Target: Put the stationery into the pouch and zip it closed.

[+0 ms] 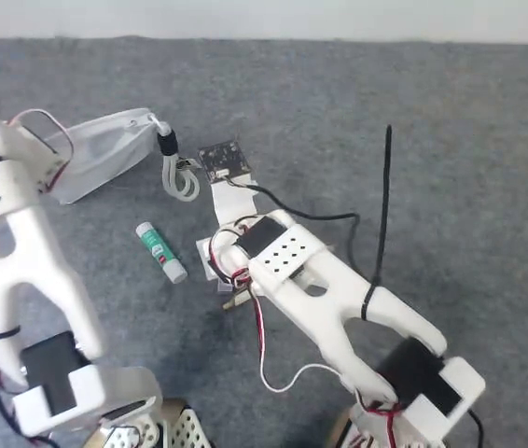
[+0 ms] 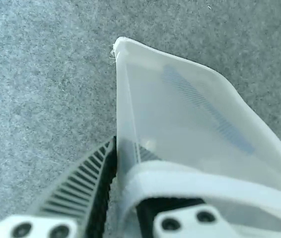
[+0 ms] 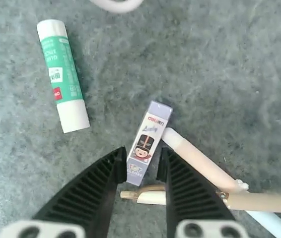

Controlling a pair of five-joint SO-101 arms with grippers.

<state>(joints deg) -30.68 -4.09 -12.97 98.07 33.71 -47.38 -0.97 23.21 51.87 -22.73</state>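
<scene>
Right wrist view, right pincer (image 3: 140,157): it is sitting low over the table (image 3: 240,74), its two black ribbed fingers (image 3: 98,191) parted on either side of the eraser's near end, not yet gripping it.
Eraser: a small lilac block with a toy-soldier picture, it is lying flat on the table, its far end sticking out past the fingertips.
Pens: a cream pen (image 3: 195,158) is lying just beside the eraser, its end almost touching it and its barrel running back under one finger. A pale blue pen (image 3: 272,224) is lying farther back beside the same finger.
Glue stick (image 3: 61,74): green and white, it is lying on its side, apart from the right pincer and out beyond the other finger. In the high view the glue stick (image 1: 161,252) is resting between the two arms.
Left wrist view, left pincer (image 2: 125,148): it is clamping the wall of the pouch (image 2: 180,124), one finger outside and the other showing through the plastic from inside.
Pouch: translucent white, it is stretching away from the left pincer's fingertips. In the high view the pouch (image 1: 105,154) is lying well apart from the right pincer.
Cord loop (image 1: 182,182): white, it is lying at the pouch's corner, between the pouch and the right pincer.
</scene>
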